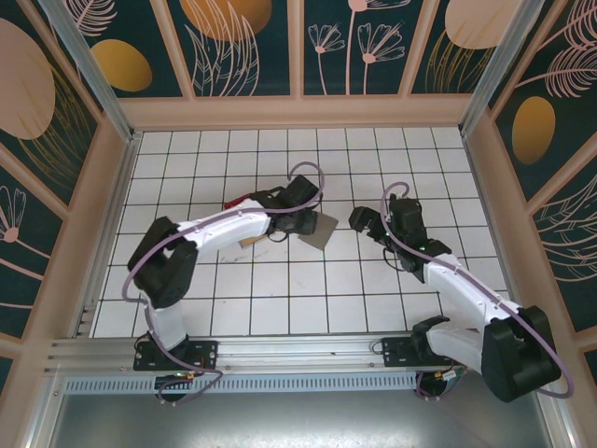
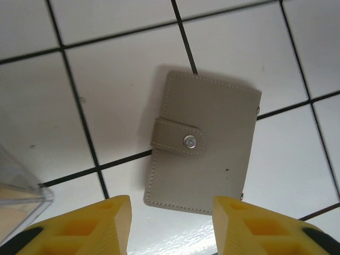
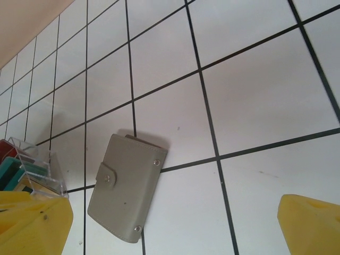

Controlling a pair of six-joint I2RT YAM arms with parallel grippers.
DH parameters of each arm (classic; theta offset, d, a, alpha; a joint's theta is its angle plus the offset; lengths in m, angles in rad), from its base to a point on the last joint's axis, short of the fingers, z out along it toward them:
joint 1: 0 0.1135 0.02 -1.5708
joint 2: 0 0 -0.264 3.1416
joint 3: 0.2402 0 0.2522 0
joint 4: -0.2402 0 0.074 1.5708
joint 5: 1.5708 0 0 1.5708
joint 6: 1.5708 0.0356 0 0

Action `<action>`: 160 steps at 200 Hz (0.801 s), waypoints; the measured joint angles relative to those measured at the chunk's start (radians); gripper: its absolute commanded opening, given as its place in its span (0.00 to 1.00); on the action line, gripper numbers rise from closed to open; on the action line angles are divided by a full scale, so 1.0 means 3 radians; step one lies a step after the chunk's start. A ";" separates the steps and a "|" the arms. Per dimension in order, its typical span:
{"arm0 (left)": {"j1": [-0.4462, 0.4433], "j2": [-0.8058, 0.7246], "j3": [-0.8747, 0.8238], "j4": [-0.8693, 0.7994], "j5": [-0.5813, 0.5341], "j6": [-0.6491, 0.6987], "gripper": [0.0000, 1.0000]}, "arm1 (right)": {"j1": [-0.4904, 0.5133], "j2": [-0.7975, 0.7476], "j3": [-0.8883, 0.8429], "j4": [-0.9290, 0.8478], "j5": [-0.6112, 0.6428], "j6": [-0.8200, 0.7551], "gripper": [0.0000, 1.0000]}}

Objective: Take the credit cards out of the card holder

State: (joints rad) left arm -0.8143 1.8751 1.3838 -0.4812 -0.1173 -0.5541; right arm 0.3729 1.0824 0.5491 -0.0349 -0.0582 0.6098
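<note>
Right now the card holder [image 2: 204, 143] lies flat on the white tiled table [image 1: 233, 299], folded shut with its snap tab [image 2: 176, 139] fastened across one long edge. It sits near the middle of the table, between the two hands. From the left wrist it lies directly ahead of the left hand [image 2: 170, 210], its near short edge just past the yellow fingertips [image 2: 114, 210]. Its long axis runs away from the hand with a slight tilt, and the tab points to the left of that view. The left hand is clearly the nearer one. From above it hovers just beside the holder [image 1: 323, 231], on an arm stretched low across the tiles, with the wrist pointing down at the table. Its fingers stand moderately apart with nothing between them, the gap narrower than the holder's short side. The right hand [image 1: 366, 222] hangs farther off on the holder's other side, on a bent arm, fingers spread wide and empty. From its wrist the holder lies ahead and to the left. Some credit cards [image 3: 18, 169], red and teal, sit in a clear plastic stand beside the holder. Whether any are left inside it cannot be told.
</note>
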 measured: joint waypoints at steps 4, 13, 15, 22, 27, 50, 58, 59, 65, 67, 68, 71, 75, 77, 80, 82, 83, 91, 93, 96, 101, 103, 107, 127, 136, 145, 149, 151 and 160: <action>-0.0013 0.0057 0.0041 -0.0028 -0.0003 0.0013 0.42 | -0.0006 -0.0011 -0.0010 0.0001 -0.0008 -0.0001 0.99; -0.0037 0.0182 0.0150 -0.0102 -0.0018 0.0057 0.42 | -0.0023 -0.0037 -0.0031 0.0001 -0.0015 -0.0001 0.99; -0.0043 0.0209 0.0177 -0.0114 -0.0022 0.0069 0.41 | -0.0024 -0.0041 -0.0033 0.0000 -0.0019 -0.0001 0.99; -0.0061 0.0286 0.0247 -0.0151 -0.0029 0.0092 0.41 | -0.0033 -0.0053 -0.0042 0.0001 -0.0029 -0.0001 0.99; -0.0071 0.0342 0.0301 -0.0175 -0.0042 0.0108 0.41 | -0.0041 -0.0066 -0.0047 0.0001 -0.0042 -0.0001 0.99; -0.0114 0.0534 0.0509 -0.0245 -0.0079 0.0186 0.38 | -0.0081 -0.0114 -0.0072 -0.0001 -0.0062 -0.0001 0.99; -0.0125 0.0587 0.0567 -0.0266 -0.0090 0.0206 0.38 | -0.0092 -0.0128 -0.0078 -0.0006 -0.0069 -0.0001 0.99; -0.0125 0.0591 0.0572 -0.0268 -0.0092 0.0207 0.38 | -0.0093 -0.0131 -0.0078 -0.0008 -0.0070 -0.0001 0.99; -0.0131 0.0633 0.0622 -0.0289 -0.0106 0.0225 0.38 | -0.0099 -0.0139 -0.0080 -0.0010 -0.0072 -0.0001 0.99; -0.0132 0.0642 0.0635 -0.0296 -0.0111 0.0231 0.38 | -0.0102 -0.0141 -0.0080 -0.0010 -0.0074 -0.0001 0.99; -0.0134 0.0651 0.0646 -0.0299 -0.0116 0.0234 0.38 | -0.0102 -0.0141 -0.0080 -0.0011 -0.0074 -0.0001 0.99; -0.0136 0.0670 0.0668 -0.0306 -0.0123 0.0243 0.38 | -0.0104 -0.0145 -0.0080 -0.0017 -0.0074 -0.0001 0.99; -0.0140 0.0697 0.0698 -0.0318 -0.0139 0.0257 0.37 | -0.0104 -0.0148 -0.0080 -0.0019 -0.0074 -0.0001 0.99; -0.0142 0.0712 0.0715 -0.0326 -0.0148 0.0264 0.37 | -0.0104 -0.0148 -0.0080 -0.0020 -0.0074 -0.0001 0.99; -0.0142 0.0731 0.0738 -0.0338 -0.0159 0.0270 0.37 | -0.0106 -0.0151 -0.0080 -0.0022 -0.0074 -0.0001 0.99; -0.0144 0.0740 0.0748 -0.0343 -0.0163 0.0273 0.37 | -0.0107 -0.0151 -0.0081 -0.0023 -0.0075 -0.0001 0.99; -0.0145 0.0750 0.0757 -0.0346 -0.0168 0.0280 0.37 | -0.0107 -0.0151 -0.0081 -0.0024 -0.0075 -0.0001 0.99; -0.0145 0.0804 0.0816 -0.0380 -0.0196 0.0300 0.36 | -0.0108 -0.0153 -0.0081 -0.0025 -0.0081 -0.0001 0.99; -0.0145 0.0819 0.0833 -0.0392 -0.0203 0.0304 0.36 | -0.0109 -0.0154 -0.0081 -0.0025 -0.0083 -0.0001 0.99; -0.0145 0.0838 0.0857 -0.0407 -0.0217 0.0315 0.36 | -0.0109 -0.0154 -0.0081 -0.0025 -0.0085 -0.0003 0.99; -0.0145 0.0876 0.0896 -0.0420 -0.0239 0.0332 0.36 | -0.0109 -0.0153 -0.0081 -0.0027 -0.0088 -0.0001 0.99; -0.0145 0.0885 0.0904 -0.0422 -0.0245 0.0334 0.36 | -0.0109 -0.0153 -0.0081 -0.0028 -0.0089 -0.0003 0.99; -0.0145 0.0912 0.0926 -0.0426 -0.0254 0.0348 0.36 | -0.0111 -0.0154 -0.0081 -0.0033 -0.0092 -0.0001 0.99; -0.0144 0.0998 0.0969 -0.0455 -0.0277 0.0392 0.36 | -0.0114 -0.0153 -0.0081 -0.0047 -0.0111 -0.0003 0.99; -0.0144 0.1029 0.0983 -0.0481 -0.0277 0.0409 0.36 | -0.0123 -0.0154 -0.0081 -0.0057 -0.0127 -0.0003 0.99; -0.0144 0.1055 0.0998 -0.0493 -0.0287 0.0422 0.36 | -0.0131 -0.0153 -0.0081 -0.0060 -0.0135 -0.0003 0.99; -0.0144 0.1062 0.1005 -0.0496 -0.0292 0.0427 0.36 | -0.0135 -0.0153 -0.0081 -0.0060 -0.0136 -0.0003 0.99; -0.0144 0.1066 0.1010 -0.0500 -0.0296 0.0430 0.36 | -0.0135 -0.0153 -0.0081 -0.0060 -0.0136 -0.0003 0.99; -0.0145 0.1080 0.1033 -0.0518 -0.0312 0.0445 0.37 | -0.0141 -0.0153 -0.0081 -0.0061 -0.0140 -0.0003 0.99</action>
State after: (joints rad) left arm -0.8577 2.1990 1.6936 -0.6365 -0.2108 -0.4206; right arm 0.3305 1.0367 0.5247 -0.0532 -0.1001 0.6090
